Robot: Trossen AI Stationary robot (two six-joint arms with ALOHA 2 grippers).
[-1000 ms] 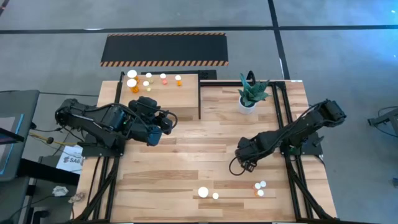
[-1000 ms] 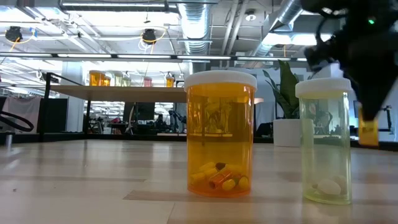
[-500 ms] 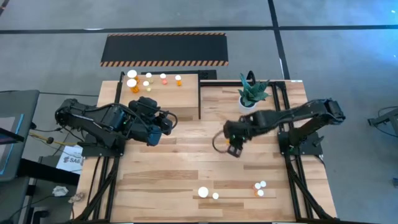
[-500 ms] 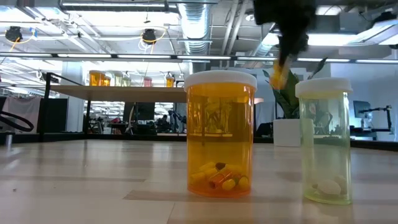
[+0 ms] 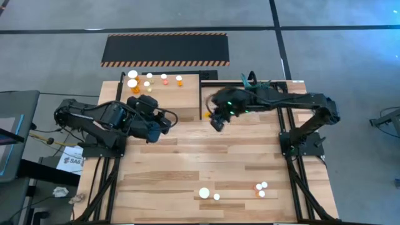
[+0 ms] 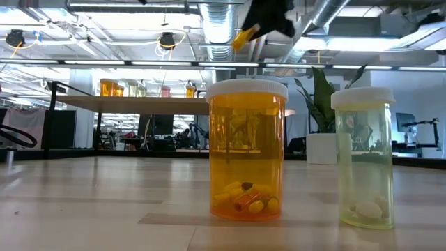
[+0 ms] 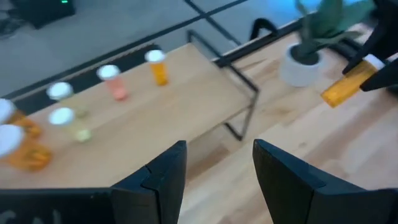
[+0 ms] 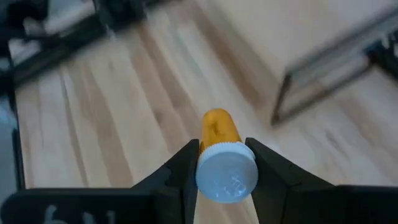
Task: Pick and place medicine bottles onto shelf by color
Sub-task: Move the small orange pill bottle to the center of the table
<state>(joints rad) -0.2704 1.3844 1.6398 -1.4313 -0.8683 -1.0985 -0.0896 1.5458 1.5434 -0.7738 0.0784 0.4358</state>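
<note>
My right gripper (image 5: 217, 120) is high above the table, just right of the shelf (image 5: 181, 103), shut on a small orange medicine bottle (image 8: 216, 129) with a white cap. The bottle also shows in the low view (image 6: 244, 36) and the left wrist view (image 7: 345, 86). My left gripper (image 5: 169, 122) is open and empty at the shelf's near edge. Several bottles (image 5: 149, 79) stand upright on the shelf's far part. A large orange bottle (image 6: 247, 150), a yellowish one (image 6: 362, 157) and small ones (image 5: 261, 189) stand on the table near its front edge. My right gripper pinches the bottle at its white-capped end (image 8: 225, 173) between its two fingers. The bottle lies along the fingers, and its orange body (image 8: 215, 124) sticks out past the fingertips. It is lifted clear of the table and slants, base lower than cap (image 7: 373, 62).
A white pot with a green plant (image 7: 305, 59) stands at the far right, partly under my right arm. The shelf has a dark metal frame at its right end (image 7: 245, 106). A black mat with orange-striped edges (image 5: 165, 50) lies on the floor beyond the table.
My right gripper has carried the small orange bottle from the table's near right up and toward the far left, to the shelf's right end. It has risen well above the standing bottles. The bottle has tipped from hanging upright to slanting.
</note>
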